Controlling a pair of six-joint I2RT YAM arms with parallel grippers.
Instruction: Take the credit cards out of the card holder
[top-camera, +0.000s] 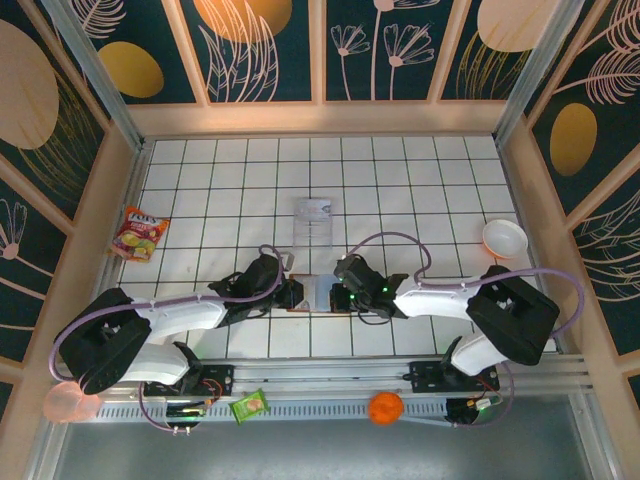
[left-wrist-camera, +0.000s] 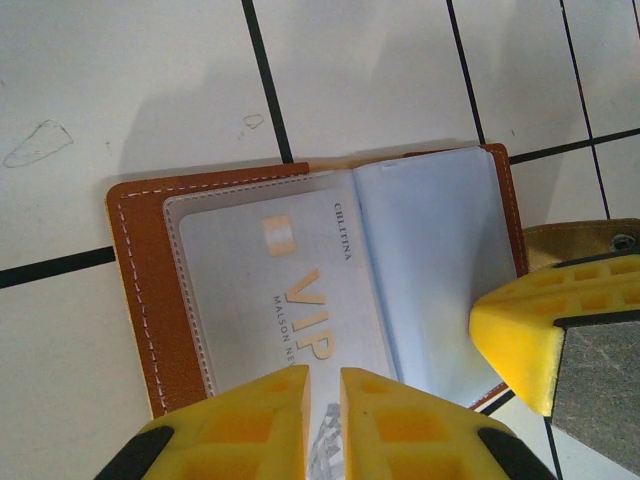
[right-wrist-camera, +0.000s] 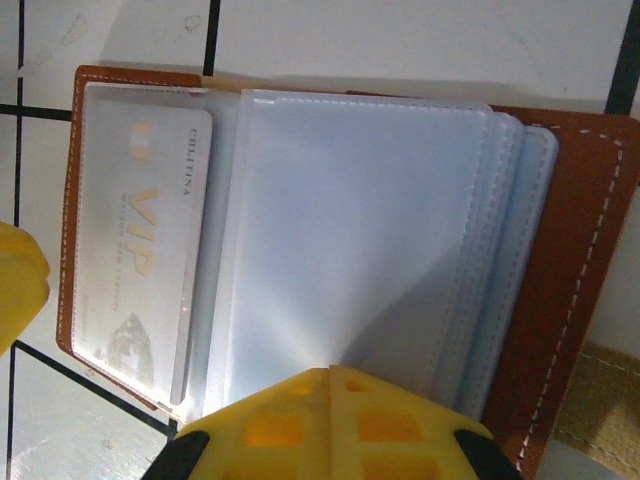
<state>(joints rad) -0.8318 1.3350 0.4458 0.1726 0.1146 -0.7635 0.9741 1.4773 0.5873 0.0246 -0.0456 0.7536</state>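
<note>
**tabletop_tim:** Brown leather bifold card holder (left-wrist-camera: 135, 290) lies open on the white gridded table (left-wrist-camera: 130, 80), right in front of both sets of jaws. A pale grey-white VIP credit card (left-wrist-camera: 270, 290) sits in its pocket, and its near edge runs into the slit of the left gripper (left-wrist-camera: 324, 388). Those jaws are almost together. Can't tell if they actually pinch the card.

**gripnerd:** And the right gripper (right-wrist-camera: 330, 390)?

**tabletop_tim:** Jaws pressed together, tip at the clear plastic sleeves (right-wrist-camera: 350, 250) beside the card. Looks like it's pinning the holder down.

**gripnerd:** My worry is that the left one catches the pocket film along with the card, so the pull drags the whole holder. Or such a shallow bite slips off slick plastic. And if the right tip lifts, nothing anchors it.
</note>
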